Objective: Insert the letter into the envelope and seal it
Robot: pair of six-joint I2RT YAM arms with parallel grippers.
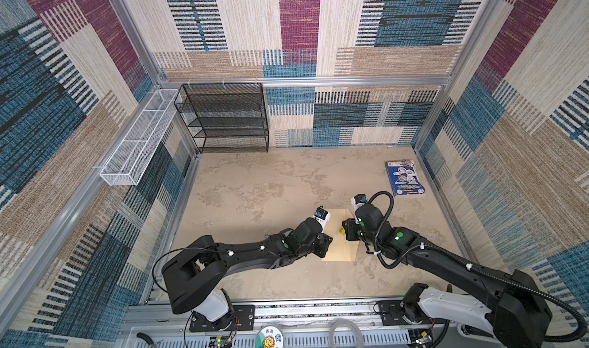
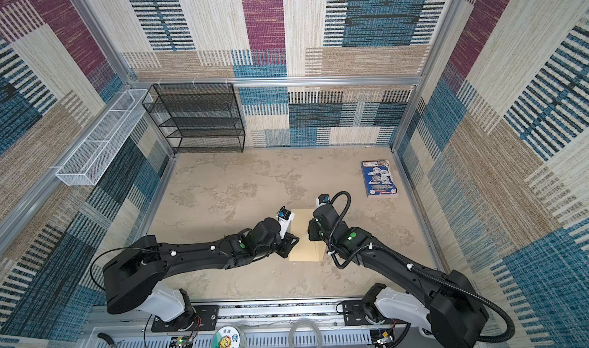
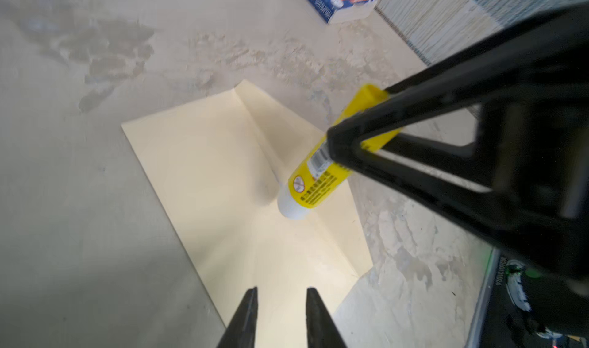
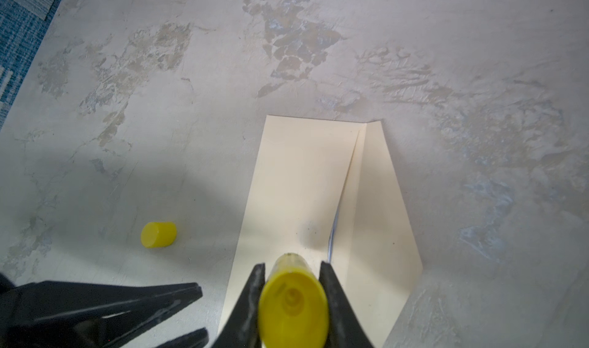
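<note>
Right pincer (image 4: pixel 292 268) clamps an uncapped yellow glue stick (image 3: pixel 314 177), tip down above the envelope (image 4: pixel 296 177), lower centre in both top views. The letter (image 4: pixel 332 234) peeks from its mouth, so it is in. Its flap (image 4: pixel 379 203) lies open, unsealed. Left pincer (image 3: pixel 280 293) hovers slightly parted, empty.

Cream envelope (image 2: pixel 304 250) flat on table (image 2: pixel 223 187), blue booklet (image 2: pixel 379 178) well apart.

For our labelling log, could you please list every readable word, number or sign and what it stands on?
Too blurred to read: rows of print, a barcode and a round crossed-out sign on the yellow glue stick.
Too small to read: headings and captions on the glossy blue printed booklet.
Too small to read: characters on the round sunflower sticker.
No writing visible: the flat tan paper envelope.
Nothing can be quoted.
</note>
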